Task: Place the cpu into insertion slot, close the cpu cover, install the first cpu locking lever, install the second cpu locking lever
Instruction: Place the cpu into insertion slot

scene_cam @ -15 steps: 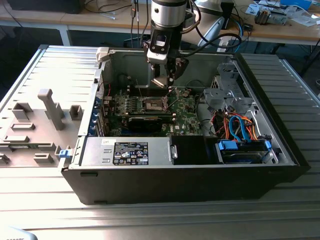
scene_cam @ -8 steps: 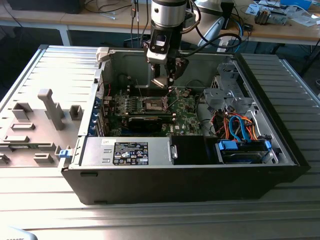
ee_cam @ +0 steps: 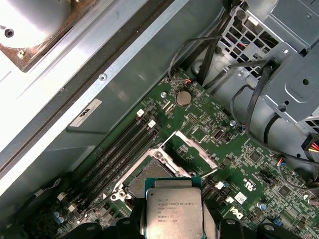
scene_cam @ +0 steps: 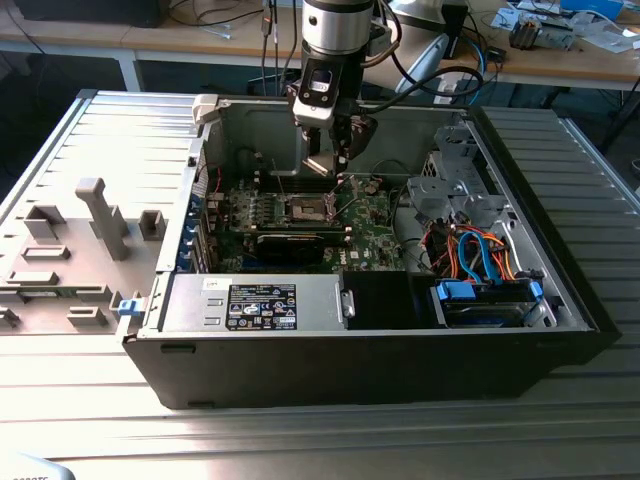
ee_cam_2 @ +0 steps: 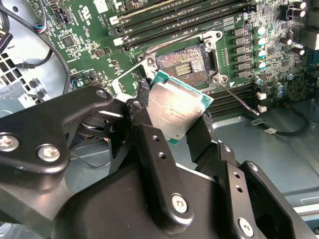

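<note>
Closest to the lens in the second wrist view, the black links of the gripper (ee_cam_2: 174, 113) crowd the foreground. Its jaws are clamped on two opposite edges of the cpu (ee_cam_2: 180, 99), which hangs tilted, silver top toward the camera, over the near edge of the open socket (ee_cam_2: 185, 62). The socket's contact field lies bare, and the cpu is not seated in it. In the first wrist view the cpu cover (ee_cam: 202, 153) stands swung open along one side of the socket, its thin silvery frame rising close to the chip's path. A thin locking lever (ee_cam_2: 238, 100) juts slantwise past the socket's corner, just beside the cpu's outer edge. Long memory slots (ee_cam: 119, 149) run in rows tight against the socket, low on the green motherboard (ee_cam: 249, 164). In the exterior view the arm reaches down into the open computer case (scene_cam: 400, 352), near its back wall, so there is little room behind the gripper. On the exterior view's right the grey drive cage (scene_cam: 450, 180) rises well above the board, with orange and blue cables (scene_cam: 470, 250) bunched below it. The power supply (scene_cam: 255, 300) lies along the case's near wall, well apart from the socket. A grey panel (scene_cam: 90, 200) with raised plastic blocks lies flat on the table (scene_cam: 300, 430) at the exterior view's left.
</note>
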Controlling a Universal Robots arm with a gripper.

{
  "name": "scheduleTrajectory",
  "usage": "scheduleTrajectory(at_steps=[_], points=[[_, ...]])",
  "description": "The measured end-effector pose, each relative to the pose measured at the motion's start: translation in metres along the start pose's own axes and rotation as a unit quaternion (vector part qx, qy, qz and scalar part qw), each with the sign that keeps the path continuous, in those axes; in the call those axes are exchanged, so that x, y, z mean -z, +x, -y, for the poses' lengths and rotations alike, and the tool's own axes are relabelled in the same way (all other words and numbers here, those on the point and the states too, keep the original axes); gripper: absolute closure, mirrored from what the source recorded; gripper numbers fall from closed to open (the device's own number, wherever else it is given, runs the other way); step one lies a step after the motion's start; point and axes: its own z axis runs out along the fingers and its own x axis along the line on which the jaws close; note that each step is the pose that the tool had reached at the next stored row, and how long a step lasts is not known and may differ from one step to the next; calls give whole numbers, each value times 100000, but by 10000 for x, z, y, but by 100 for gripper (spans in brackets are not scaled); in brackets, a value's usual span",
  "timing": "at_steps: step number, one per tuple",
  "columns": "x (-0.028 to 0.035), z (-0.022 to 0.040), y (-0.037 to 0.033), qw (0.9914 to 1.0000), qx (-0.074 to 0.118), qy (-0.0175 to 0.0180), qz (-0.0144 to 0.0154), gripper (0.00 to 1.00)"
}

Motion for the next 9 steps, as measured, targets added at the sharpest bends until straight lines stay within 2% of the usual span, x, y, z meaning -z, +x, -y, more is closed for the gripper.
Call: scheduleTrajectory(at_steps=[9], points=[[-1, 0, 0, 99998, -676, 53, 84, 45]])
